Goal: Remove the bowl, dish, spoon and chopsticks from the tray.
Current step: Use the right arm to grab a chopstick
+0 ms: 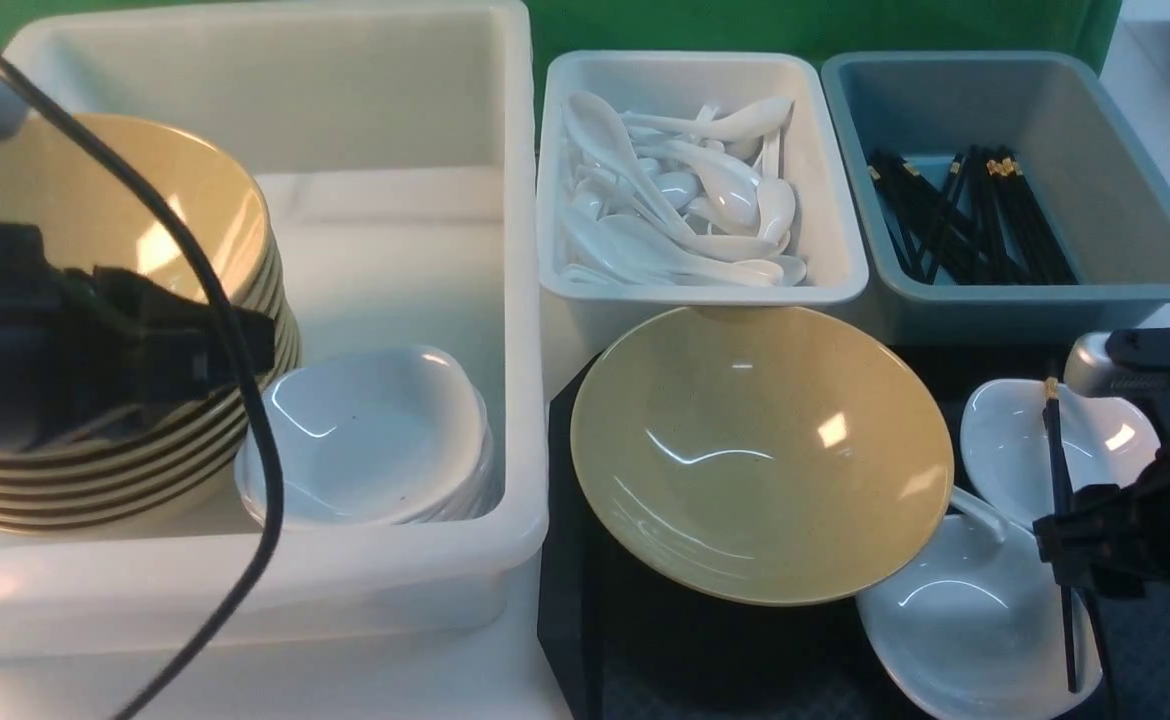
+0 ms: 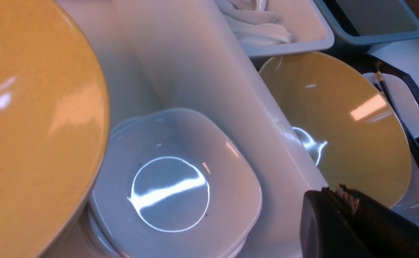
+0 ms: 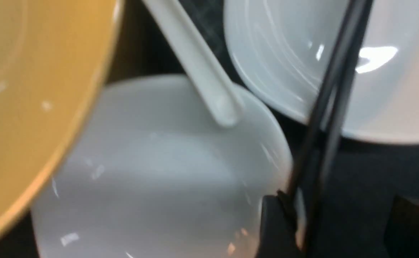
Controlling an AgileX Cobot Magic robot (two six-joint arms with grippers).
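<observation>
The mustard-yellow bowl (image 1: 760,450) sits on the black tray (image 1: 565,600), tilted against two white dishes, one near (image 1: 975,620) and one far (image 1: 1020,450). The white spoon (image 1: 980,510) pokes out from under the bowl's rim; its handle (image 3: 195,61) rests on the near dish. The black chopsticks (image 1: 1060,520) lie across both dishes. My right gripper (image 1: 1075,545) is open and straddles the chopsticks (image 3: 335,82), which run beside one finger (image 3: 277,222). My left gripper (image 1: 265,345) is shut and empty above the big white tub (image 1: 525,400); in the left wrist view (image 2: 338,191) its jaws are pressed together.
The big tub holds a stack of yellow bowls (image 1: 95,300) and a stack of white dishes (image 1: 375,440). Behind the tray stand a white tub of spoons (image 1: 685,200) and a grey-blue tub of chopsticks (image 1: 975,210). A black cable (image 1: 235,400) hangs across the big tub.
</observation>
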